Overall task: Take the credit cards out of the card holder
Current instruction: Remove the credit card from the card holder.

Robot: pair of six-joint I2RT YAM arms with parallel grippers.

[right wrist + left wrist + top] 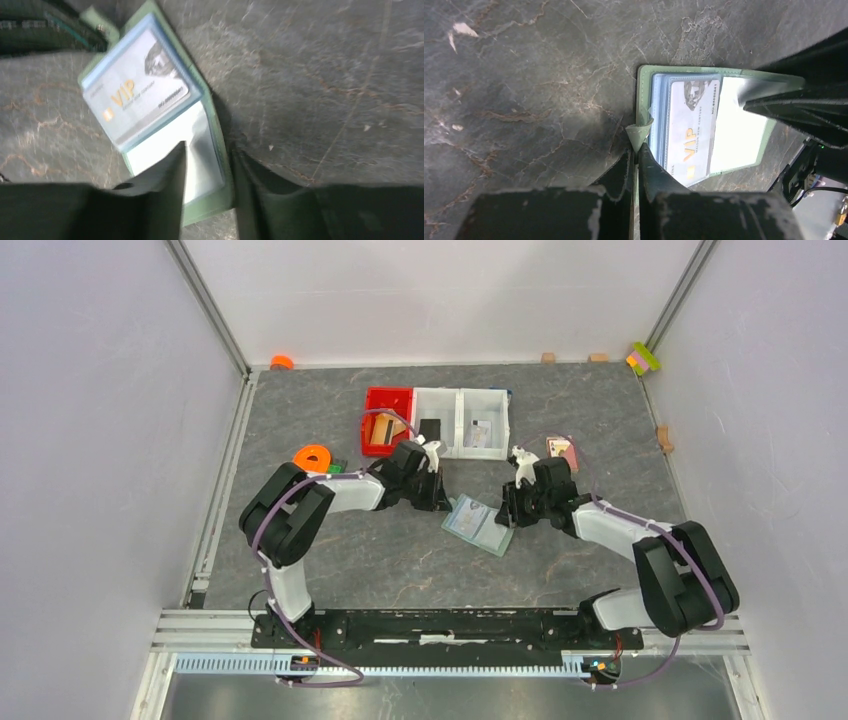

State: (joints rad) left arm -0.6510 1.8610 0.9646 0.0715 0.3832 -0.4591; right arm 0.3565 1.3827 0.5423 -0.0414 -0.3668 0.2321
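The sage-green card holder (478,525) lies open on the grey table between my two grippers. In the left wrist view the card holder (644,80) shows a pale blue-white VIP credit card (689,130) in its clear pocket. My left gripper (638,150) is shut on the holder's small green tab (639,135). In the right wrist view the card holder (210,210) and the same card (135,95) show. My right gripper (207,155) is open and straddles the holder's right edge, one finger over the pale pocket, the other on the table.
A red bin (375,400) holding a tan-gold card and two white bins (462,395) stand behind the holder; one white bin holds a grey card (482,433). A pink flat item (562,448) lies at the right. An orange object (313,456) sits by the left arm.
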